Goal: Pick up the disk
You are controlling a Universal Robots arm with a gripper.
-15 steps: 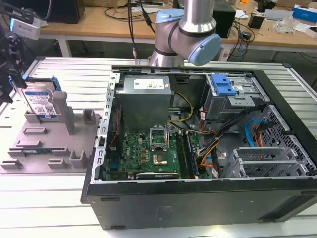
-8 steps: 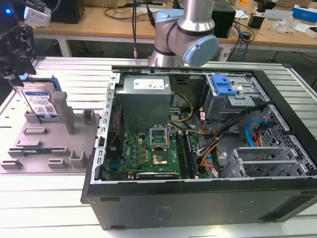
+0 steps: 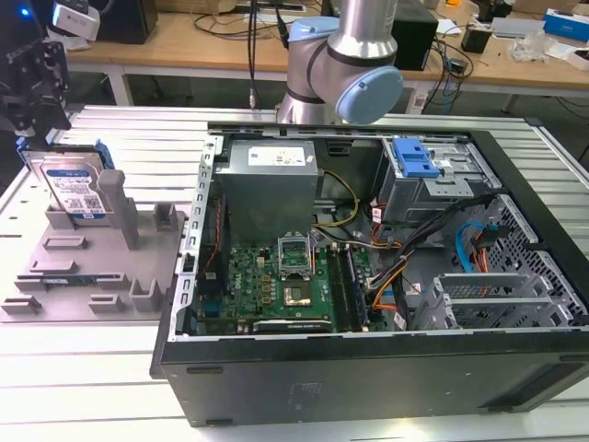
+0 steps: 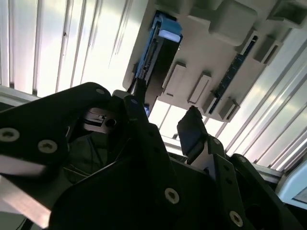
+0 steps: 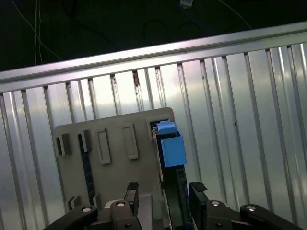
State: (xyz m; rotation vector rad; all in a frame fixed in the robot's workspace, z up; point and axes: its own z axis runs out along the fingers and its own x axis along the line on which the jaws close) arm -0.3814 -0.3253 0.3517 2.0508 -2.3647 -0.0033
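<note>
The disk [image 3: 74, 189] stands on edge in a slot of the grey fixture plate [image 3: 92, 267] at the exterior view's left, its white-and-blue label facing the camera and a blue rail along its edge. My black gripper [image 3: 37, 120] hangs just above and behind it, open. In the first wrist view the gripper [image 5: 164, 194] has its two fingers apart, in line with the disk's thin edge [image 5: 170, 146], which lies beyond the tips. The second wrist view shows the open gripper [image 4: 165, 117] with the disk [image 4: 158, 48] past it, untouched.
An open computer case [image 3: 368, 249] with the grey power supply [image 3: 271, 184] and blue drive bracket [image 3: 414, 158] sits to the exterior view's right of the fixture. A thin dark card [image 5: 86, 163] stands in another fixture slot. The ribbed metal table [image 3: 101, 368] lies all around.
</note>
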